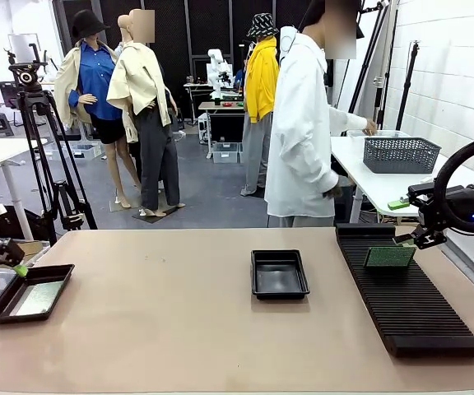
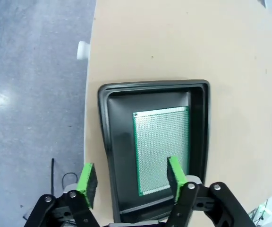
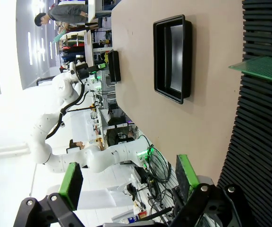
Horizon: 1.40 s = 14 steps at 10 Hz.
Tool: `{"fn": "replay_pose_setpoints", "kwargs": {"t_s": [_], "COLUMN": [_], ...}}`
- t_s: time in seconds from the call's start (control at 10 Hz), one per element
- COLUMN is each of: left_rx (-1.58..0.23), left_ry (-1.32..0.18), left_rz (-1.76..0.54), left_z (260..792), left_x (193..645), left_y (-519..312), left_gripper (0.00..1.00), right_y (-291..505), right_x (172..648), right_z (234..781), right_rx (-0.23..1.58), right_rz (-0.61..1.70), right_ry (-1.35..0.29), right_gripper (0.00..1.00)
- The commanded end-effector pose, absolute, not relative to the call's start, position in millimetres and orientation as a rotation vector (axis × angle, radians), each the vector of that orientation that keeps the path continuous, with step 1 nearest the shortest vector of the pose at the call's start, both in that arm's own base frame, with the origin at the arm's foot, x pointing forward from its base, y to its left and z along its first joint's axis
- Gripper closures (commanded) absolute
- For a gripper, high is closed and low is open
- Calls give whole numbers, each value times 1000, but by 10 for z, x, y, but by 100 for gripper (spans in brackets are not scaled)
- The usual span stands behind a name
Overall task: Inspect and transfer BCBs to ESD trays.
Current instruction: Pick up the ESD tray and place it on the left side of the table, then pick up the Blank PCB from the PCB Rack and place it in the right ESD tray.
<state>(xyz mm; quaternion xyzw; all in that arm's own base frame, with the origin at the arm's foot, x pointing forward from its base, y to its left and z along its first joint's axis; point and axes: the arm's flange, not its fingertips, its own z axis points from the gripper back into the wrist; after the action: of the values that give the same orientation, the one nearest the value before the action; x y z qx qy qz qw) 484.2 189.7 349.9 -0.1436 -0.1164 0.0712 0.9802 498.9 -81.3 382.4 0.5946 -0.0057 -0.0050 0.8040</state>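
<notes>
Our right fingers stood wide and empty, nearer the BCB at their one o'clock, its long axis along the rack slots; left fingers gaped too.

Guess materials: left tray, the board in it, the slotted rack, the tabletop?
Left tray: likely moulded plastic, glossy black; light glints off its walls.
Board in it: green perforated laminate by the look, fine hole grid throughout.
Slotted rack: matte black, ribbed, probably plastic.
Tabletop: smooth matte beige, perhaps laminate; unsure.

Left gripper, right gripper: jaws apart
</notes>
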Motion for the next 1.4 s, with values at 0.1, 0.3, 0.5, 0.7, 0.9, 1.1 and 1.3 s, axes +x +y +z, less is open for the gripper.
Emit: {"fn": "replay_pose_setpoints", "kwargs": {"t_s": [0.1,0.3,0.5,0.7,0.9,1.1,1.3], "left_rx": [-404,-386,-373,-373,-373,-373,-373], "left_ry": [-295,-333,-283,-283,-283,-283,-283], "left_rz": [148,172,174,174,174,174,174], "left_z": [3707,3739,3758,3758,3758,3758,3758], "left_x": [4700,4711,4760,4760,4760,4760,4760], "left_y": [1946,1915,1897,1897,1897,1897,1897], "left_gripper": [0,0,0,0,0,0,0], "right_y": [-791,-791,-791,-791,-791,-791,-791], "right_x": [4984,4984,4984,4984,4984,4984,4984], "right_z": [3837,3837,3837,3837,3837,3837,3837], "right_rx": [1259,1259,1259,1259,1259,1259,1259], "right_rz": [-21,-21,-21,-21,-21,-21,-21], "right_ry": [-11,-11,-11,-11,-11,-11,-11], "right_gripper": [0,0,0,0,0,0,0]}}
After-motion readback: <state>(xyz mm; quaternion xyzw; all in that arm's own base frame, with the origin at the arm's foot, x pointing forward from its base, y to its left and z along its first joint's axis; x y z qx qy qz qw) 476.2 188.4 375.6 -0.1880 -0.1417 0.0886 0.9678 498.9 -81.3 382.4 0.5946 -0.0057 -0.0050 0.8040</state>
